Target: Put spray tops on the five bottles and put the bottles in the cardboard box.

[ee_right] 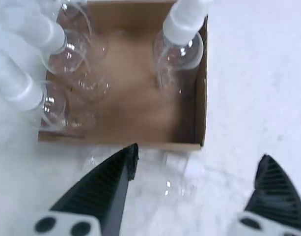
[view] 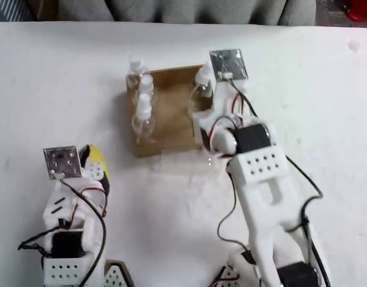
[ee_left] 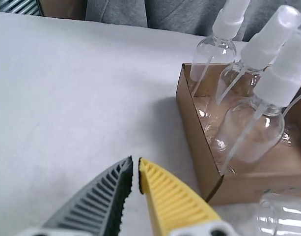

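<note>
The cardboard box (view: 171, 113) stands mid-table. Three clear bottles with white spray tops (view: 145, 104) line its left wall and a fourth (view: 203, 79) stands at its far right corner. In the left wrist view these three bottles (ee_left: 258, 118) stand upright in the box (ee_left: 194, 132). A fifth clear bottle (ee_right: 165, 184) lies on the table just before the box's front wall (ee_right: 121, 140), below my open right gripper (ee_right: 197, 164). My left gripper (ee_left: 135, 172) is shut on nothing, low over the table left of the box (view: 93, 158).
The right arm (view: 255, 155) stretches over the box's front right corner. Bare white table (view: 63, 78) lies left of and behind the box. The fifth bottle (ee_left: 283, 214) shows by the box's near corner in the left wrist view.
</note>
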